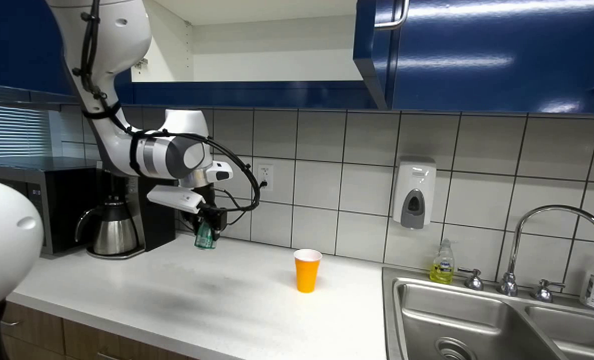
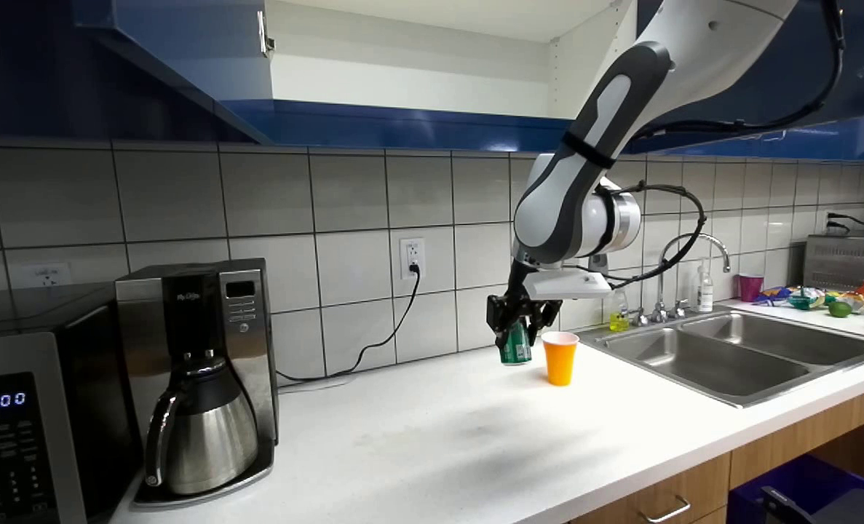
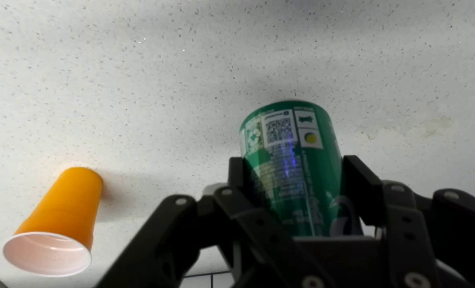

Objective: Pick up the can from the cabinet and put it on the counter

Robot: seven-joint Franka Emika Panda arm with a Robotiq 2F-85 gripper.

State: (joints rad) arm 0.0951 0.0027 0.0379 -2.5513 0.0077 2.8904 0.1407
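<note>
While the gripper [image 3: 293,170] squeezed the can [image 2: 515,345] btwn its 2 fingers [image 3: 359,184], the can hung over the counter [image 1: 276,320], prob. not touching. If it let go too high, the can could drop & tip; a sideways swing could bump the orange cup [image 1: 307,274].

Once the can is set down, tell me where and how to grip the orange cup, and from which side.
I'd take the orange cup by opposite sides, around mid-height, coming level from the front of the counter: it stands upright, with the tiled wall behind it. It widens toward the top, which should help keep it from slipping down.
</note>
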